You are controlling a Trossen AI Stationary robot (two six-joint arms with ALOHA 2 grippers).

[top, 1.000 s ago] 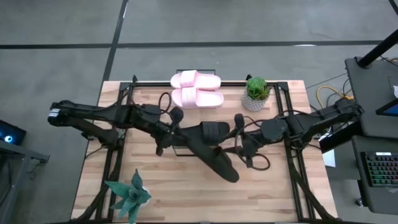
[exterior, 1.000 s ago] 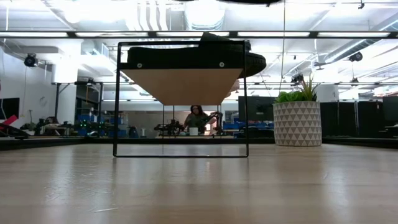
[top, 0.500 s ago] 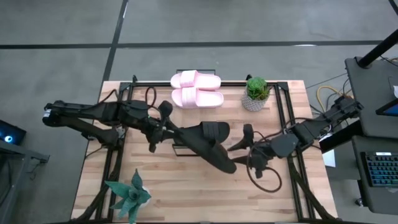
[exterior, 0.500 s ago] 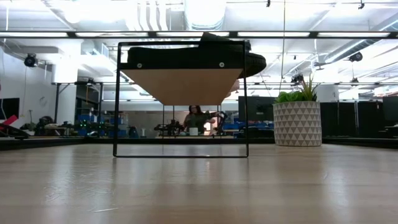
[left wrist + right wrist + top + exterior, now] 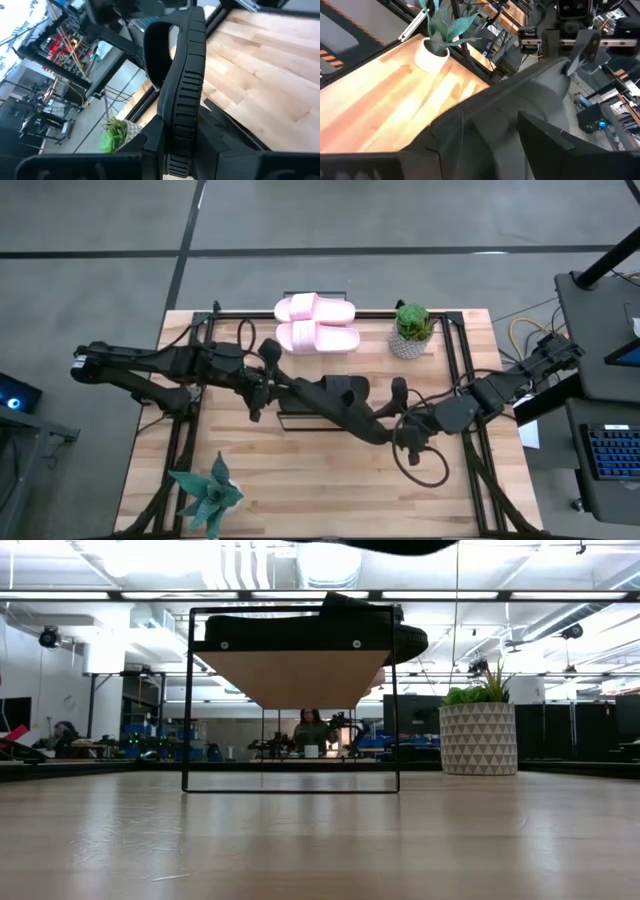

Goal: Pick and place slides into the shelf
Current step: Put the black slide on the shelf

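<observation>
A black slide (image 5: 335, 405) hangs in the air over the middle of the table, turned on its edge, between my left gripper (image 5: 268, 385) and my right gripper (image 5: 392, 420); the left is shut on one end, the right is part open around the other. Its underside (image 5: 385, 545) shows at the low view's top. Below stands the shelf (image 5: 290, 700), with another black slide (image 5: 310, 630) lying flat on its plank top. Two pink slides (image 5: 316, 323) lie side by side at the table's far edge. My left gripper pinches the slide's sole at the end away from the strap (image 5: 181, 132), one finger on each flat face. It comes level from the table's left, along the slide. The slide stands on edge, its ribbed side up, lifted clear. My right gripper has the slide's other end, past the strap (image 5: 490, 125), between its two fingers. It comes from the table's right, slanting slightly down. The slide reaches away toward my left gripper (image 5: 575, 40), clear of the shelf and the table.
A green plant in a white patterned pot (image 5: 413, 328) stands at the far right, also in the low view (image 5: 478, 735). A teal plant (image 5: 208, 495) stands at the near left. Black frame rails run along the table's left and right sides.
The black slide has rolled from lying strap-up to standing on its edge, and its right end has come a little toward the far edge. My right arm has swung its wrist toward the table's near-right while staying on the slide. Neither gripper has opened.
</observation>
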